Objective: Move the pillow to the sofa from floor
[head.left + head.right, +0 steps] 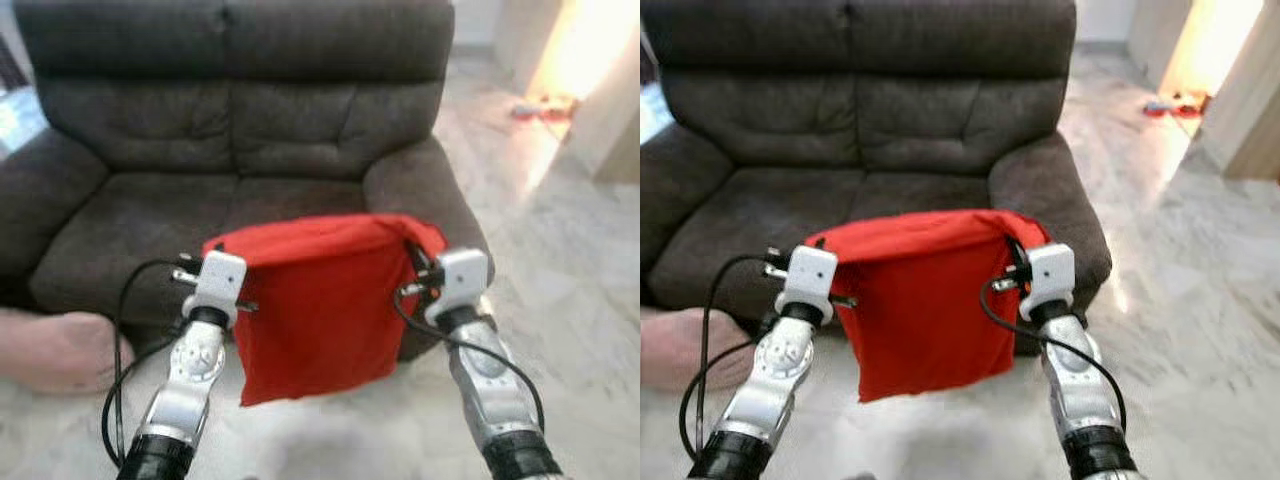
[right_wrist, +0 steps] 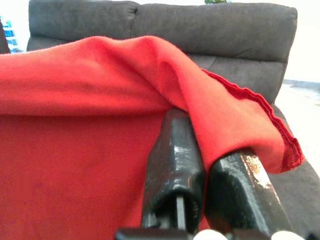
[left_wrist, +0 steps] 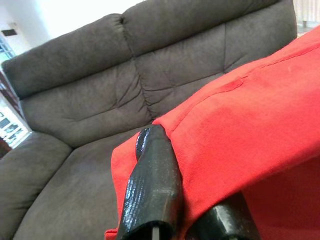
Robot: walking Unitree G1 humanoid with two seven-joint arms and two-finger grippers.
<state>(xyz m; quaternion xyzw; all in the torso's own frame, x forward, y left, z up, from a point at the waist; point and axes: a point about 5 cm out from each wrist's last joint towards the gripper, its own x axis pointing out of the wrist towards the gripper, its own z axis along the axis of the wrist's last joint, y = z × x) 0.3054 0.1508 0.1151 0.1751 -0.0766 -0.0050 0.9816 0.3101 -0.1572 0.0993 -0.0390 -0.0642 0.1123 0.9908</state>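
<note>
A red pillow (image 1: 315,305) hangs flat between my two arms, in front of the dark grey sofa (image 1: 230,150), its lower edge clear of the floor. My left gripper (image 3: 187,200) is shut on the pillow's upper left corner, with red fabric pinched between the black fingers (image 3: 152,185). The right gripper (image 2: 206,170) is shut on the upper right corner, where the cloth folds over its fingers (image 2: 175,165). The pillow's top edge is about level with the front of the sofa seat (image 1: 150,230).
A pinkish cushion (image 1: 55,350) lies on the floor by the sofa's left front corner. Pale marble floor (image 1: 570,280) runs to the right, past a wall corner (image 1: 615,120) and some small items (image 1: 540,108) in a bright doorway.
</note>
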